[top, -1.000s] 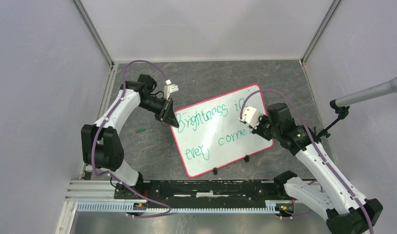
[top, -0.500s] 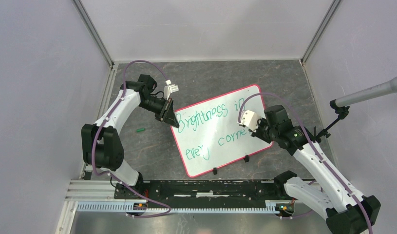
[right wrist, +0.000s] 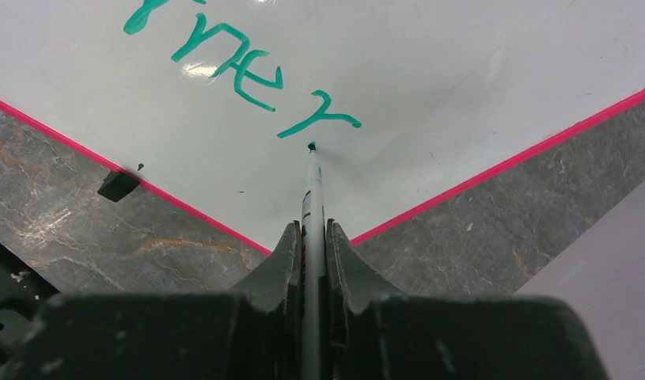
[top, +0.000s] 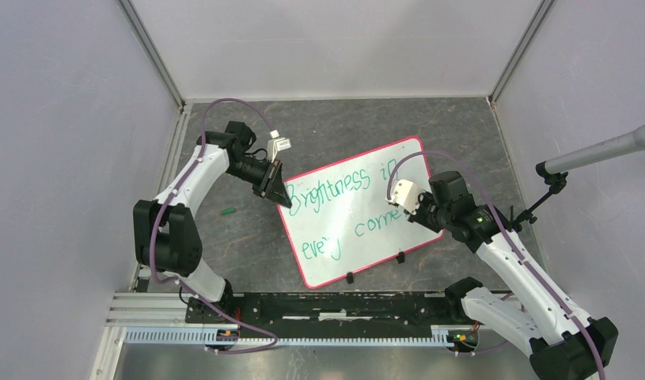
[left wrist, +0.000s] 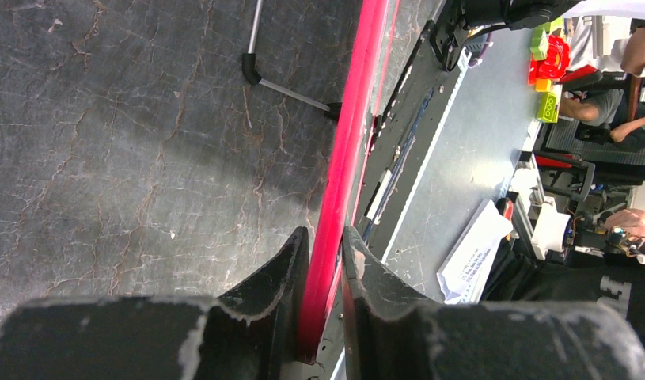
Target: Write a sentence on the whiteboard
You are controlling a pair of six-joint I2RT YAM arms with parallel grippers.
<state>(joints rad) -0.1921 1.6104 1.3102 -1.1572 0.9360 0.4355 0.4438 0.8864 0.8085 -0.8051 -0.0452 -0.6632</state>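
glossy whiteboard [top: 358,237] gripped by left end effector [left wrist: 325,236], slim marker [right wrist: 311,186] by right end effector [right wrist: 309,229]

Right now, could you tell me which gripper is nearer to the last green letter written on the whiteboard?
Right. The right gripper holds the marker with its tip just beside that letter; the left gripper clamps the rim of the whiteboard at the opposite corner.

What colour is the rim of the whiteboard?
Red-pink; the whiteboard rim shows best in the right wrist view.
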